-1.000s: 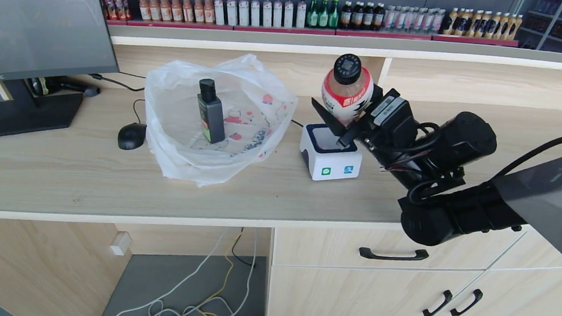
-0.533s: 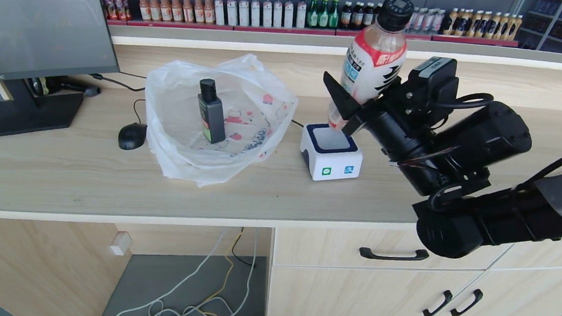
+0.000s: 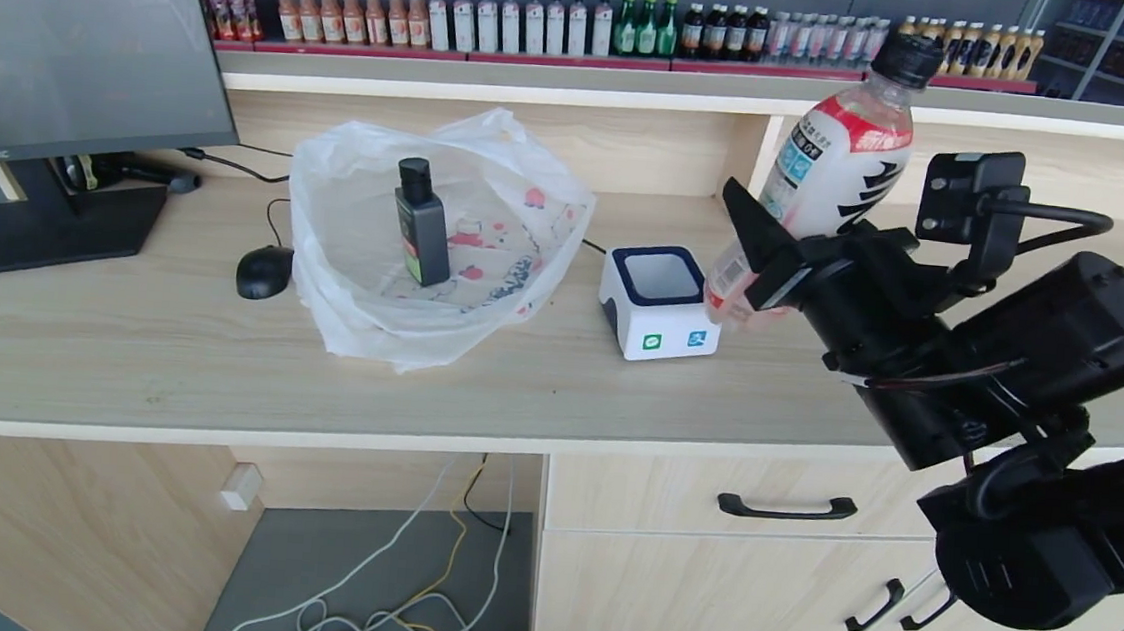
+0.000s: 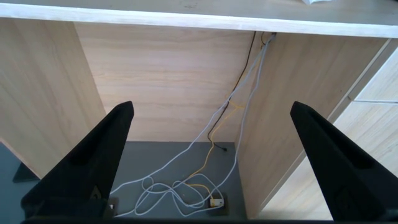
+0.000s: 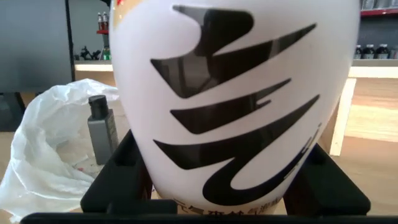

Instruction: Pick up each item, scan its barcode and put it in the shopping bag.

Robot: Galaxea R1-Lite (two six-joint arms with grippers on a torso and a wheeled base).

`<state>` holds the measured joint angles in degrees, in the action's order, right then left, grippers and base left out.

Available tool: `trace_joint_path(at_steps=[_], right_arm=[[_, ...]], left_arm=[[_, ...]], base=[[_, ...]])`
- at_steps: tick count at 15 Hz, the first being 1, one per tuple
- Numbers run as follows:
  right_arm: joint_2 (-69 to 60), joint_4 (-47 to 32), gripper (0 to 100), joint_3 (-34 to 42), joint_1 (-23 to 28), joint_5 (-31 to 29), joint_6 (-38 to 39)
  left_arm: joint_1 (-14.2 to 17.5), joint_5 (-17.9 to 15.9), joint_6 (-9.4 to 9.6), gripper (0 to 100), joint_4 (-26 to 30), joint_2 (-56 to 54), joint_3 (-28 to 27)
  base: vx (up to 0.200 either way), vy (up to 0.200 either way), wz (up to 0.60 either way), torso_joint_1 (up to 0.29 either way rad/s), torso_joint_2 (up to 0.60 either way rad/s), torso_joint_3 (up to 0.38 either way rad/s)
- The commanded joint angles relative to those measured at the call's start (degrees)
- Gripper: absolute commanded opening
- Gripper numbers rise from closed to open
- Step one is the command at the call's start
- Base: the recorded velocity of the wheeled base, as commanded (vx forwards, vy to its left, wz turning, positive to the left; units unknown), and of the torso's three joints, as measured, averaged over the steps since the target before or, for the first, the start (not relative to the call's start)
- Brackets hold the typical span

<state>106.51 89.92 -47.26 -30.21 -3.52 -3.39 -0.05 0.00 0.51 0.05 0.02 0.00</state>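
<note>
Left end effector point(image 4: 211, 107) spread wide, loose cables point(image 4: 186, 190) on grey floor point(image 4: 158, 155)

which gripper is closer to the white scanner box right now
Right. The right gripper holds the drink bottle just beside the scanner, on its right in the head view. The left gripper is open in front of the counter, with the floor cables in its view.

**A:** How much of the bottle point(image 3: 829, 176) can be seen?

**B:** From the head, its lower part sits behind the right gripper point(image 3: 772, 257). In the right wrist view, the bottle point(image 5: 236, 106) has its cap and base outside the frame, and the bag point(image 5: 43, 155) runs off the edge.

**A:** Anything else?

**B:** The monitor point(image 3: 73, 26) is cut off at the top and left. The shelf bottles point(image 3: 585, 24) are too small to tell apart by label. The left gripper point(image 4: 211, 106) has its finger bases out of frame.
</note>
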Motion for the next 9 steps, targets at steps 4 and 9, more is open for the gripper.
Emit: trace_joint_path(at_steps=[4,9], right_arm=[[-1.3,0.08,0,0.42,-2.93,-7.9,4.18],[-1.3,0.08,0,-0.11,-2.93,-7.9,2.6]], left_arm=[[-0.04,0.0,-0.25,100,-0.05,-0.02,0.0],[-0.04,0.0,-0.69,100,-0.05,-0.02,0.0]], base=[[0.0,0.0,0.0,0.0,0.0,0.0],[0.0,0.12,0.0,-0.001,0.0,0.002]])
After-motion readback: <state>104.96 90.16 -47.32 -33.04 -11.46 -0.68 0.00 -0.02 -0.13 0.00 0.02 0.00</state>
